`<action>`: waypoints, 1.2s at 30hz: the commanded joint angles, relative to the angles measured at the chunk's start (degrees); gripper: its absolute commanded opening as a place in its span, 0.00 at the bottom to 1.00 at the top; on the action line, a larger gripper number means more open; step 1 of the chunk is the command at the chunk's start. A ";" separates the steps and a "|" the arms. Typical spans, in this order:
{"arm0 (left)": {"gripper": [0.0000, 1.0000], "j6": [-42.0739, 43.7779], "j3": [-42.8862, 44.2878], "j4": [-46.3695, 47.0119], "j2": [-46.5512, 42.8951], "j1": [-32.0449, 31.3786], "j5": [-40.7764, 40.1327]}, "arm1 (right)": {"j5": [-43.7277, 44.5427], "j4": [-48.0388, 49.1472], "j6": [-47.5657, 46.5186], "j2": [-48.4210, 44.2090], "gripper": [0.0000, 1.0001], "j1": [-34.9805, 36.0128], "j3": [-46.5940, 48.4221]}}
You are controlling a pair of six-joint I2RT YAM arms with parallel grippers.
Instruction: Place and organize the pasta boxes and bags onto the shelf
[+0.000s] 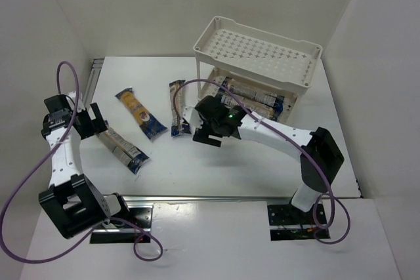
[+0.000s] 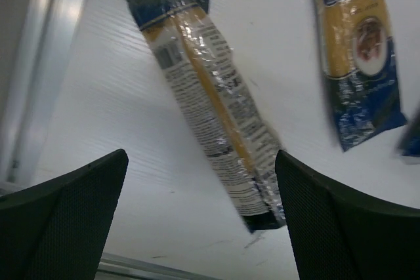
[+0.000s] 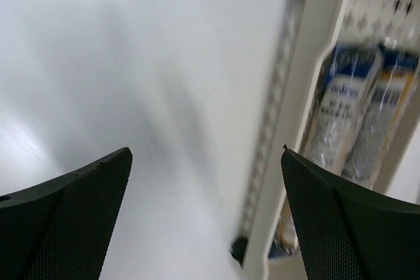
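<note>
Packets of pasta are being seen in 2 places. 3 are lying on the white surface (image 1: 216, 168) in front of the shelf (image 1: 262, 47). The nearest packet (image 1: 123, 149) is lying slantwise just beside the left end effector (image 1: 92, 122). The middle packet (image 1: 139, 115) is lying diagonally further back. The third packet (image 1: 176, 108) is lying close to the right end effector (image 1: 207, 137). 2 more packets (image 1: 252, 96) are being carried side by side on the shelf's lower tier.

The left end effector is being held wide open above the surface, and nothing is being gripped. In its wrist view the fingers (image 2: 65, 221) are being spread to either side of the nearest packet, apart from it, and the middle packet is showing at the upper right.

The right end effector is likewise being held wide open with nothing between its fingers (image 3: 65, 214). Its wrist view is being blurred, yet the shelf's front rim and the 2 shelved packets are being made out on the right.
</note>
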 commanded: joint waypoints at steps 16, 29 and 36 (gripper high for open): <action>1.00 -26.53 -7.92 3.31 -2.70 2.57 8.77 | 3.68 1.77 39.52 41.26 0.99 2.58 55.68; 1.00 -26.54 -9.51 5.86 -1.65 3.18 11.32 | 16.77 1.77 48.49 51.20 0.98 2.05 64.03; 1.00 -26.54 -9.51 5.87 -2.17 4.76 11.85 | 11.78 2.29 47.70 54.28 0.98 -0.06 62.11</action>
